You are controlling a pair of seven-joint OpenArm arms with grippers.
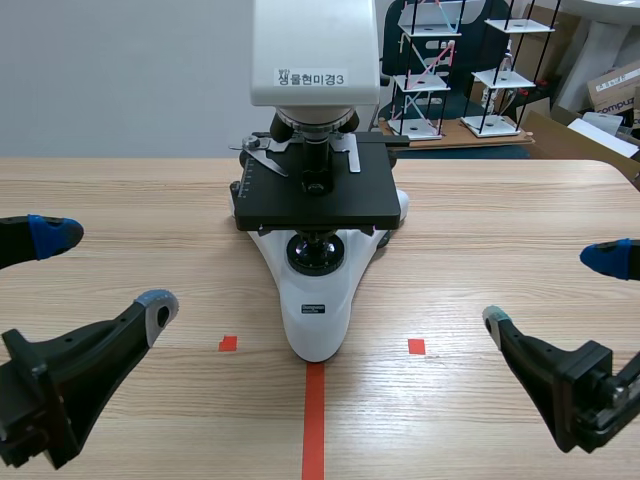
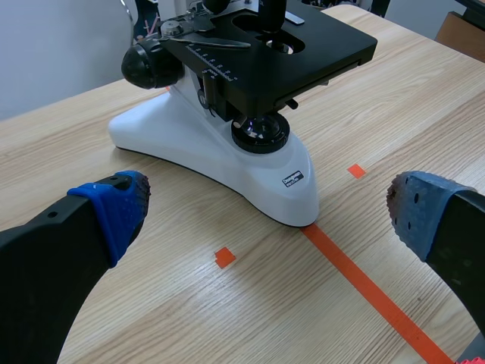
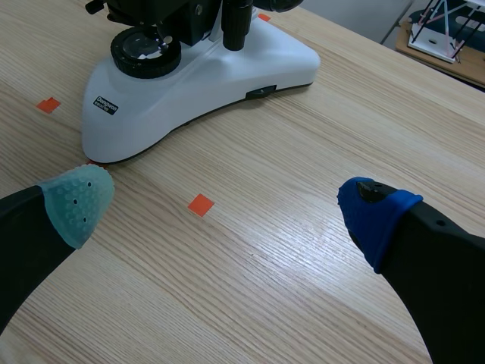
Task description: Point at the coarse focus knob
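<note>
White-and-black microscope [image 1: 318, 300] on light wooden table [image 1: 500, 220], black round coarse focus knob [image 2: 151, 64] on its flank. Left gripper [image 1: 105, 270] at its 8 o'clock, right gripper [image 1: 552, 290] at 4, both with fingers spread, clear of it.

The left hand [image 2: 270, 209], fingers wide apart, faces the white microscope [image 2: 216, 148] with its black focus knob [image 2: 149, 66].

left gripper [image 1: 105, 270]: two fat black fingers, dotted soft tips, one blue, one grey
right gripper [image 1: 552, 290]: black fingers, one blue tip, one pale green
</note>
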